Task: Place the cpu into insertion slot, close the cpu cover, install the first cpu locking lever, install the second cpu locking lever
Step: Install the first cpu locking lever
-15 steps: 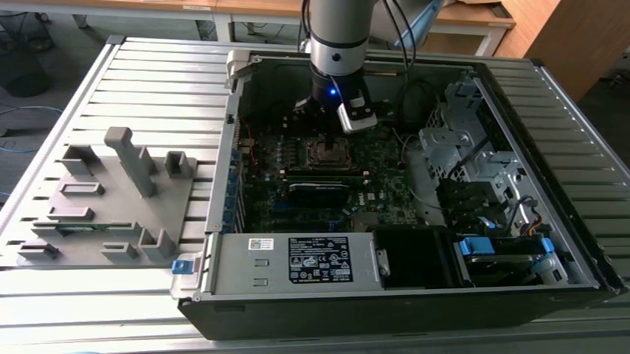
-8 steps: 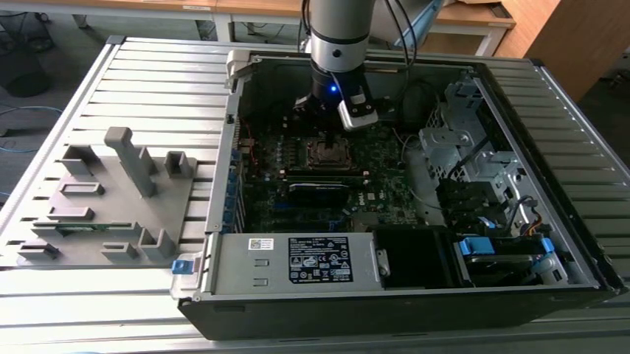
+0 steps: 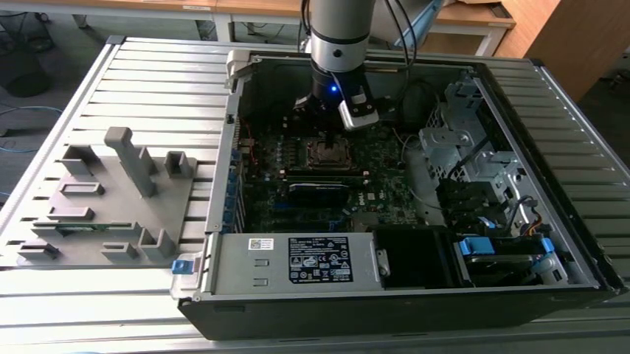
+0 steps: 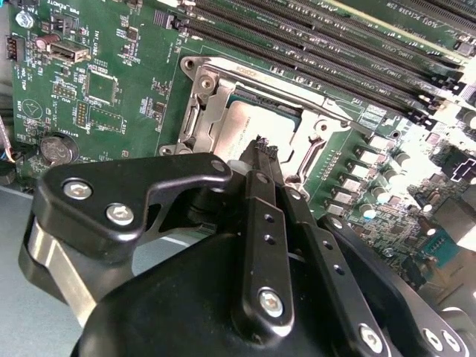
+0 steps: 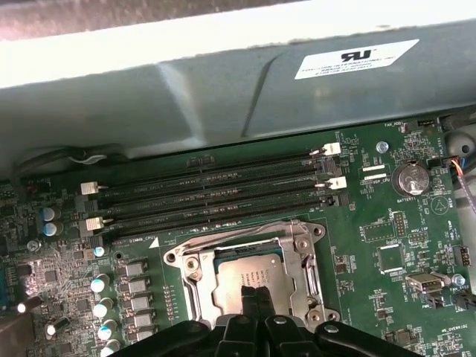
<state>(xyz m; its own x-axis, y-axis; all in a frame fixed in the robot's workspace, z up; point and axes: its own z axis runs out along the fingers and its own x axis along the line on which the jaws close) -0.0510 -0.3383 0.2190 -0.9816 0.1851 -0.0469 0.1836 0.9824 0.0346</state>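
Dull grey square cpu (image 5: 245, 279) seated flat in silvery-rimmed slot (image 5: 192, 279), thin metal cover (image 4: 256, 89) down around it. Black gripper (image 4: 262, 149) fingers pinched together w/ nothing between, tips just over cpu.

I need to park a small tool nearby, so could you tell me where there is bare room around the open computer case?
Free: the slatted table beyond the grey fixture block, and its strip along the case's other side. Crowded: inside the case, where the gripper hangs over the cpu, amid cables and drive bays.
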